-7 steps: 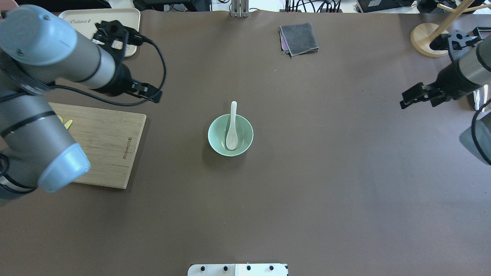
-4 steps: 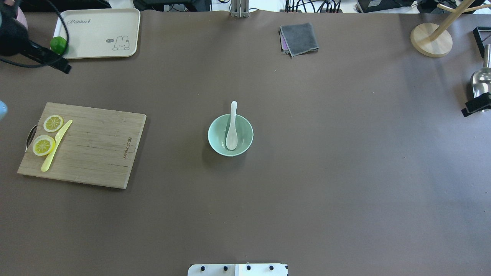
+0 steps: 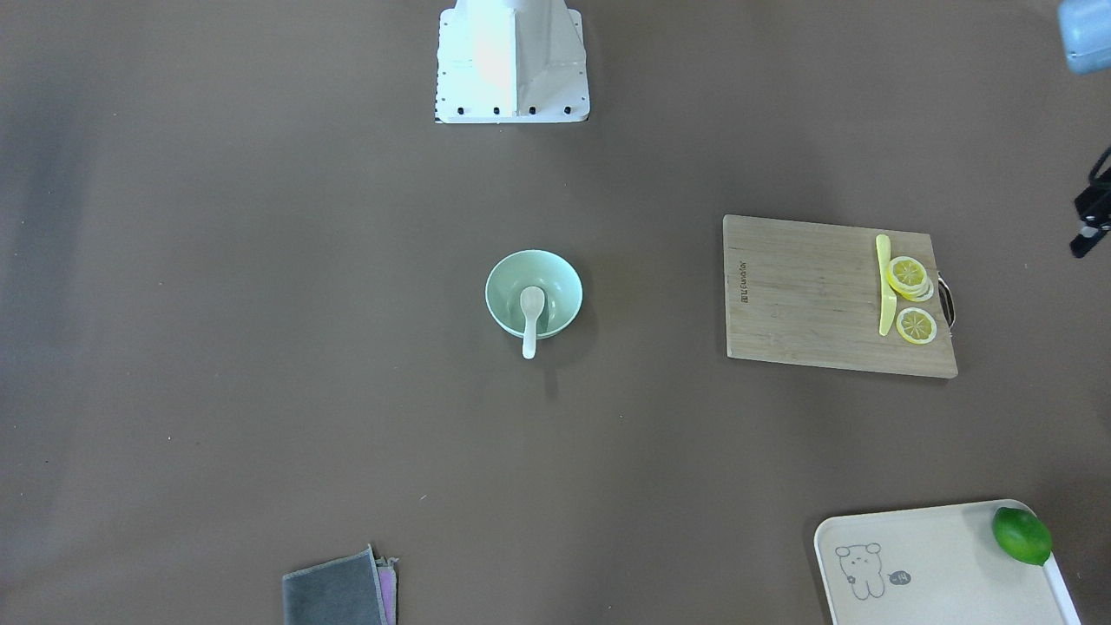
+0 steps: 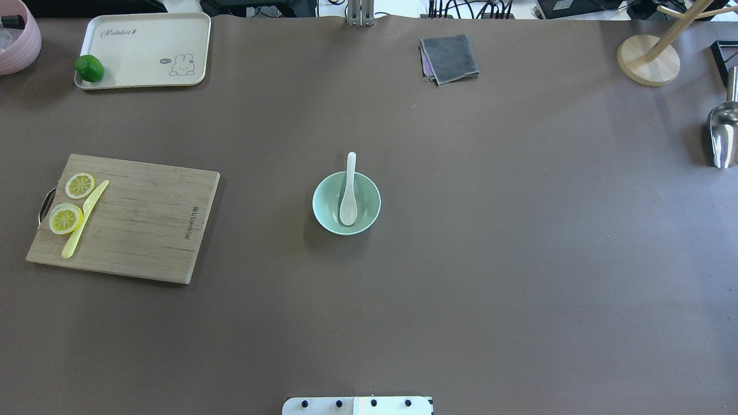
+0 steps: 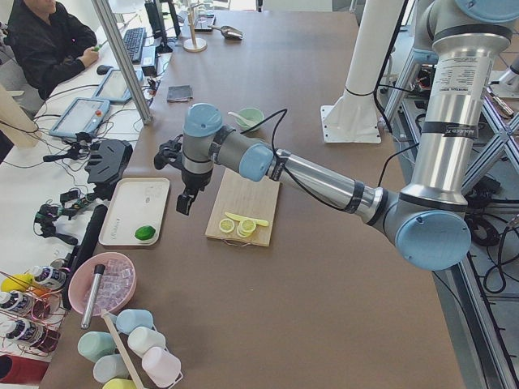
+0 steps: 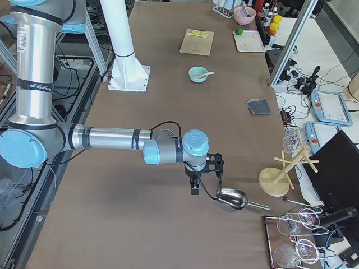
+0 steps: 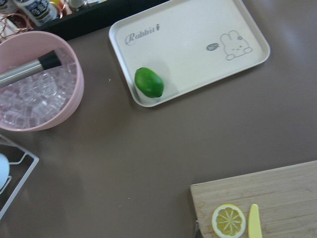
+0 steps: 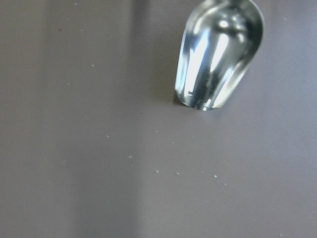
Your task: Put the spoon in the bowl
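Observation:
The white spoon (image 4: 348,199) lies with its scoop inside the mint-green bowl (image 4: 318,203) at the table's middle, its handle resting over the far rim. Both also show in the front view, spoon (image 3: 530,317) and bowl (image 3: 508,276). Neither gripper shows in the overhead view. The left gripper (image 5: 183,204) hangs far from the bowl, between the wooden board and the cream tray. The right gripper (image 6: 194,189) hangs over the table's right end beside a metal scoop. I cannot tell whether either is open or shut. Nothing shows in either.
A wooden cutting board (image 4: 144,222) with lemon slices (image 4: 80,185) and a yellow knife (image 4: 85,219) lies at left. A cream tray (image 4: 150,49) with a lime (image 4: 89,68), a pink bowl (image 4: 17,40), a grey cloth (image 4: 450,57), a wooden stand (image 4: 648,60) and a metal scoop (image 4: 723,135) line the edges.
Both arms have drawn back outward to the table's ends and left the overhead view. The spoon and the bowl have not moved.

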Controlling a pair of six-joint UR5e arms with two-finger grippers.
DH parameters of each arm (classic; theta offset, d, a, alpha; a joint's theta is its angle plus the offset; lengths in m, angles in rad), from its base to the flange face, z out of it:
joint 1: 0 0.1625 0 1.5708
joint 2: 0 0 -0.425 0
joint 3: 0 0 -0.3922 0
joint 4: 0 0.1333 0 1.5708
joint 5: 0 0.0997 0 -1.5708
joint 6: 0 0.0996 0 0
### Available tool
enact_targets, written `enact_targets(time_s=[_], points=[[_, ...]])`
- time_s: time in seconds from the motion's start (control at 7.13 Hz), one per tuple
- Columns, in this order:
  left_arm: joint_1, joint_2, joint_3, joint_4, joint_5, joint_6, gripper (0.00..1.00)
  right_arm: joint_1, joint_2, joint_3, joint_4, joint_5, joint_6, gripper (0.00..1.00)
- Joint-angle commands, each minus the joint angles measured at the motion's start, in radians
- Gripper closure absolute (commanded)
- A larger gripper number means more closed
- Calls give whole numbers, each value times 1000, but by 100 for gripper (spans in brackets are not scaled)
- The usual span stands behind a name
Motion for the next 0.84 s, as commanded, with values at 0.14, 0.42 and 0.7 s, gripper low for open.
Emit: enact_targets(time_s=[0.14,0.42,0.7], points=[[-51,78,101,-38,-3,-9,2,16,16,12,-63,-10,-17,0],[-54,132,51,-29,-4,-11,2,-10,41,56,-148,-12,-5,0],[-66,149,27,-23,-3,-11,2,-11,44,78,-209,-15,-3,0]])
